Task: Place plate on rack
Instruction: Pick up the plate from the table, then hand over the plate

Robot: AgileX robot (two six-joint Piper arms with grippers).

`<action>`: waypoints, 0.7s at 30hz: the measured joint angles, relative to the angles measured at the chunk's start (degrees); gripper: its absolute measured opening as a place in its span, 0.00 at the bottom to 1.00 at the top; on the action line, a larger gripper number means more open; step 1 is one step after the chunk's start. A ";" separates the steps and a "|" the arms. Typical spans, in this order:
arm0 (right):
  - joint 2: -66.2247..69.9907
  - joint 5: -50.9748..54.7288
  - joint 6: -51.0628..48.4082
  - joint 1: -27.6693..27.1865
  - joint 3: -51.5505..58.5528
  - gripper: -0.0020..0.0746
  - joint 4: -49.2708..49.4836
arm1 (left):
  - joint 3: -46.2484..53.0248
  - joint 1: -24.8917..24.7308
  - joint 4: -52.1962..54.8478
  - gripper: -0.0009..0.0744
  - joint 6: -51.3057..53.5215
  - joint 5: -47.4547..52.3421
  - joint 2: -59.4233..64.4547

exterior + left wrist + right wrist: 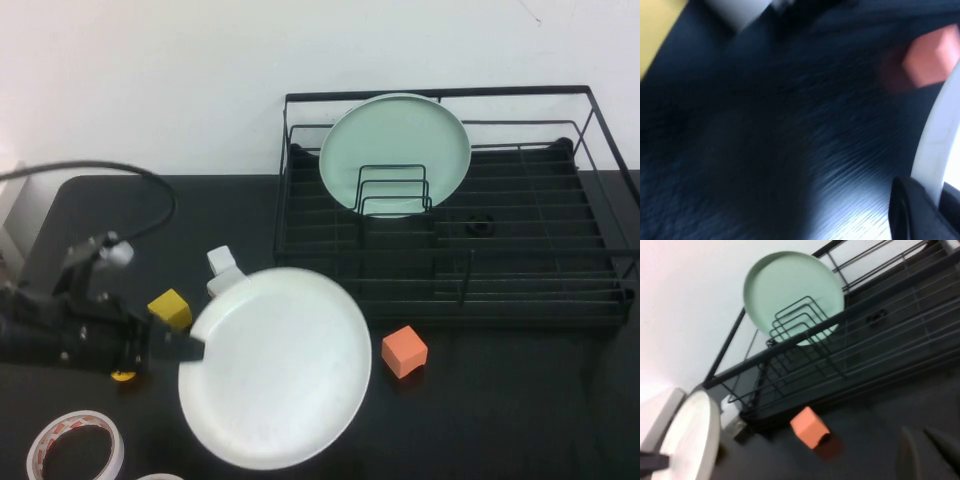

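The white plate (275,365) is clamped at its rim by the left hand (190,347), the rack (455,290) lying beyond its far edge; the right hand (927,452), fingers together, is held near the rack.

Black table (520,400), matte, filling the lower part of the high view, against a white wall.

Resting on it:
- black wire rack (455,255), upper right of frame, reaching almost to the right edge
- orange cube (404,351), lower centre-right, just in front of the rack and apart from it
- yellow cube (170,308), left of centre
- small white block (223,270), centre-left, near the yellow cube (upper right of it)
- roll of tape (75,450), white with red print, lower left corner
- a small yellow item (123,376), mostly hidden, lower left
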 joint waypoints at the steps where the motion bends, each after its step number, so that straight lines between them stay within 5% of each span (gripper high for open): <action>1: 0.00 0.15 -1.00 0.00 0.00 0.03 1.48 | 0.14 0.00 -0.56 0.02 0.93 0.26 -1.22; 7: 0.29 3.84 -7.68 0.00 -2.15 0.03 9.12 | 0.16 -1.19 -3.84 0.02 5.84 -3.25 -14.56; 13: 10.94 8.95 -17.16 0.00 -10.13 0.09 12.19 | 0.25 -9.49 -3.98 0.02 6.47 -8.50 -26.93; 21: 30.36 20.21 -42.63 0.00 -23.95 0.64 23.34 | 0.72 -20.76 -3.88 0.02 4.65 -13.37 -32.86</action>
